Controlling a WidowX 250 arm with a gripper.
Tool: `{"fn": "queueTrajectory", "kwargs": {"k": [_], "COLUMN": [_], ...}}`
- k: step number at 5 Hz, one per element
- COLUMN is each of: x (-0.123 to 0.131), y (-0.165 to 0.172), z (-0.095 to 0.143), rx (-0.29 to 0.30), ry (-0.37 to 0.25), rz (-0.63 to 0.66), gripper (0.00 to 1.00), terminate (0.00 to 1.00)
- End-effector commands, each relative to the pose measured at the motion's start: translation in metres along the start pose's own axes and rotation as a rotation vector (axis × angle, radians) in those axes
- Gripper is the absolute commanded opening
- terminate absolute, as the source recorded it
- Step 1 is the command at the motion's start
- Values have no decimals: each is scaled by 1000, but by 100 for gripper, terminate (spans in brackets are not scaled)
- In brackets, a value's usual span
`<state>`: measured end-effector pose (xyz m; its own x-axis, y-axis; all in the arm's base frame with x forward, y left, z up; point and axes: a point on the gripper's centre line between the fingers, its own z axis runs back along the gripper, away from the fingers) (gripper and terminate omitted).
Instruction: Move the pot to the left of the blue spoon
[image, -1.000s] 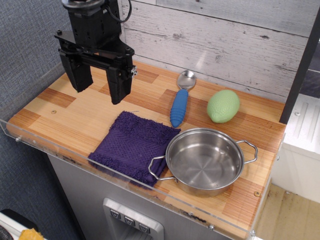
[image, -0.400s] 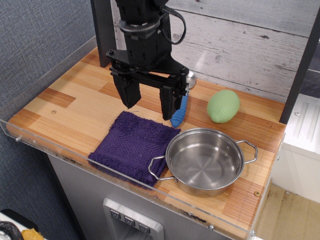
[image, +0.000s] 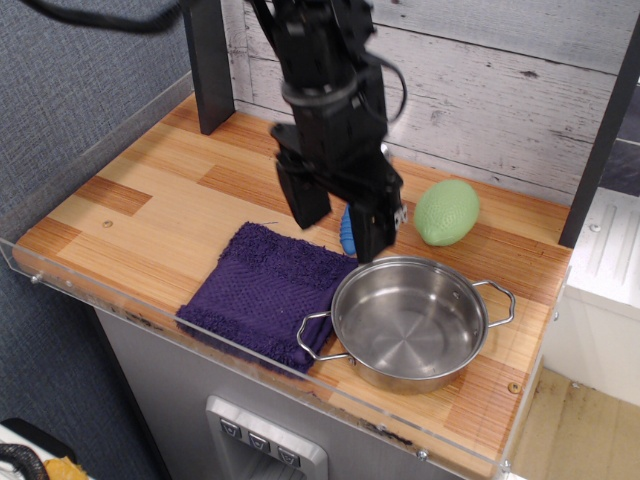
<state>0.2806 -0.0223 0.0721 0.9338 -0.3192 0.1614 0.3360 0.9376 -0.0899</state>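
The shiny steel pot with two wire loop handles sits at the front right of the wooden counter, its left handle over the purple cloth. The blue spoon is mostly hidden behind my arm; only a bit of its blue handle shows. My black gripper is open, fingers pointing down, above the counter just behind the pot's back-left rim and over the spoon. It holds nothing.
A purple cloth lies at the front middle. A green egg-shaped object rests behind the pot. A clear plastic rim runs along the front edge. A dark post stands at the back left, a wood-plank wall behind.
My gripper has moved from the back left of the counter rightward and forward, now near the pot's rim and covering most of the spoon. The pot, cloth and green object have not moved.
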Motion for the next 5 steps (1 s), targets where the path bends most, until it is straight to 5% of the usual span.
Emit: {"fn": "queueTrajectory", "kwargs": {"k": [1,3,4,5], "x": [30,49,50,48], "y": [3,-19,-25,-24], "z": [-26,-49,-58,-60], "rx": [-21,-5,-1,17], "ry": [-30,-12,5,18], "rz": [-86,-185,-218,-221], "gripper": [100,100,0,0], "terminate": [0,0,0,0]}}
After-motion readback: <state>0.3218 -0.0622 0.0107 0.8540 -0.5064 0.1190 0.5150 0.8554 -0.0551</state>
